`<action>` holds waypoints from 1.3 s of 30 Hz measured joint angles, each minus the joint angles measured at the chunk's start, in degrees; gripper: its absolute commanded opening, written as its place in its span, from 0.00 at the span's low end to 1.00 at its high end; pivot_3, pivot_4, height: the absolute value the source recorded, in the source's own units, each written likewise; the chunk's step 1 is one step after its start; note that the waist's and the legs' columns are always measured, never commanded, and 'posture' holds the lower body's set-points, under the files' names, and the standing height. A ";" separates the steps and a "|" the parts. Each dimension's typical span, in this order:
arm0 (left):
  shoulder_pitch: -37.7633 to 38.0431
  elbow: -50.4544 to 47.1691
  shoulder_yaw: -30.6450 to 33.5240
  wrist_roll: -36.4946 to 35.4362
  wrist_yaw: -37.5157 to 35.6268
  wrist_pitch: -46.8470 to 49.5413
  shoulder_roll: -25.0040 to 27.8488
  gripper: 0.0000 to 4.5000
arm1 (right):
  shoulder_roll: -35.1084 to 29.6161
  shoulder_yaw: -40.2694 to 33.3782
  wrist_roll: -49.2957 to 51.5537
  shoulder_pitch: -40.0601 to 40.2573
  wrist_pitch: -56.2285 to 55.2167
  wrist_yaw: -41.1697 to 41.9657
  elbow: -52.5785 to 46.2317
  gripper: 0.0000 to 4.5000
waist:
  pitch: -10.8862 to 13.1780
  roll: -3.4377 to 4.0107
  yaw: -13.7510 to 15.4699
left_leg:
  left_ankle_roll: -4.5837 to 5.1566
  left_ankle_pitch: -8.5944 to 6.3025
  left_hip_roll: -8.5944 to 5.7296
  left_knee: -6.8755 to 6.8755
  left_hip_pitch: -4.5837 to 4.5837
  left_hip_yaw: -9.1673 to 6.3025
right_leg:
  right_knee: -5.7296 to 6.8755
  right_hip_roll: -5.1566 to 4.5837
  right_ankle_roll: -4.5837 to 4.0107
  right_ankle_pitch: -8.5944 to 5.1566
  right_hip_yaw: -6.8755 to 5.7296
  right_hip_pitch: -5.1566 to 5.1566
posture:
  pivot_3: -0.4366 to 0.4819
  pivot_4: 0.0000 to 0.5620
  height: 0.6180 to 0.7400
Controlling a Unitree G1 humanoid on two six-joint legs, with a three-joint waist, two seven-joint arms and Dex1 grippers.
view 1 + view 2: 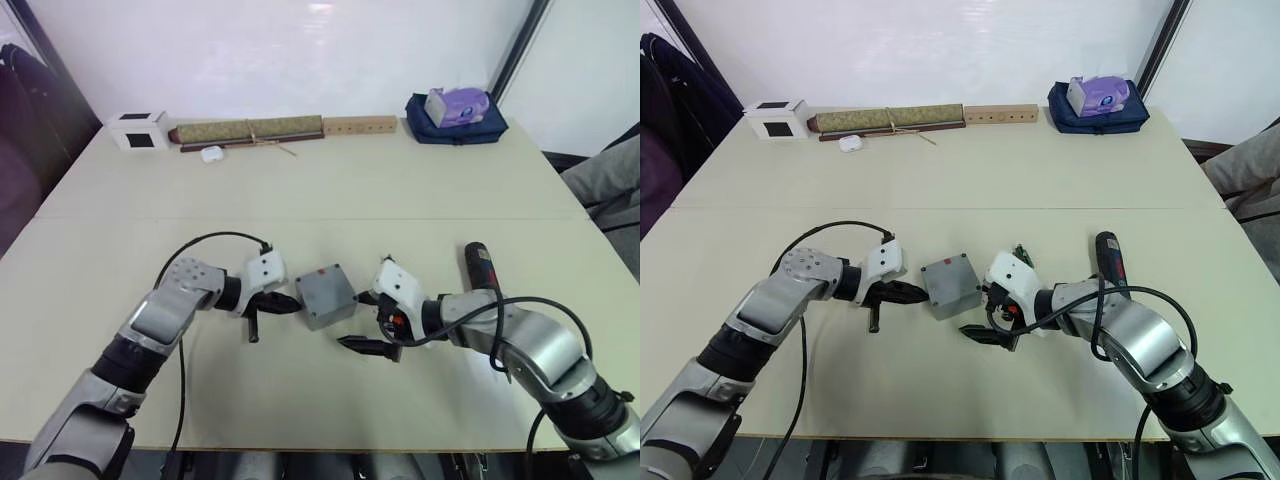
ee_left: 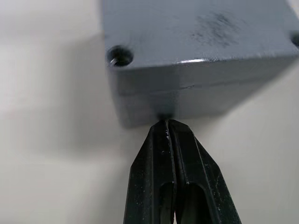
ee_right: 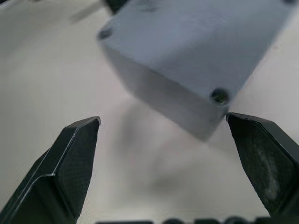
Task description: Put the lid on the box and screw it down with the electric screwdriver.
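Note:
The grey box (image 1: 330, 308) stands mid-table with the lid (image 1: 322, 284) seated on it; a seam runs around its side in the left wrist view (image 2: 187, 86). Corner holes show on the lid (image 2: 120, 56), and the one near my right gripper holds a screw head (image 3: 219, 96). My left gripper (image 2: 166, 122) is shut, its tips touching the box's left wall. My right gripper (image 1: 360, 320) is open just right of the box, with one fingertip (image 3: 252, 140) close to a corner. The electric screwdriver (image 1: 482, 265) lies on the table beside my right forearm.
Along the far edge sit a white cube with a black face (image 1: 137, 130), a rolled mat (image 1: 250, 130), a wooden block (image 1: 358, 125) and a blue bag holding a purple pack (image 1: 455, 112). A small white case (image 1: 211, 153) lies nearby. A person's leg (image 1: 605, 170) shows at the right.

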 measured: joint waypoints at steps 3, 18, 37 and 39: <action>-0.21 0.35 0.00 0.00 0.27 -0.71 -0.06 0.00 | 0.13 -0.78 0.70 0.93 1.24 -0.02 -1.30 0.99 | 0.00 0.00 -0.02 | 0.00 0.00 0.00 0.00 0.01 -0.01 | 0.01 0.01 0.00 0.00 0.00 0.00 | 0.48 0.27 1.00; -2.06 2.56 -0.06 0.16 0.73 -1.27 -0.90 0.00 | 1.73 -1.67 1.57 2.06 3.79 -0.92 -3.54 0.99 | 0.00 0.00 0.02 | 0.00 0.00 -0.04 0.02 0.01 0.00 | 0.03 0.01 0.00 0.00 0.00 0.00 | 0.48 0.27 1.00; -4.15 -5.14 8.90 -13.96 -4.55 12.16 3.39 0.00 | -2.12 -23.06 5.11 2.68 2.02 -1.48 4.13 0.99 | -0.01 -0.02 0.01 | 0.00 0.00 -0.02 0.03 0.04 0.01 | 0.03 0.02 0.00 0.00 0.00 0.05 | 0.48 0.27 1.00; -5.36 -5.51 9.71 -15.47 -4.48 13.38 2.99 0.00 | -0.72 -22.48 1.94 2.30 -1.44 -3.73 7.87 0.99 | -0.01 -0.02 -0.11 | 0.00 0.00 -0.03 0.02 0.06 0.03 | 0.04 0.05 0.00 0.00 0.02 0.04 | 0.48 0.27 1.00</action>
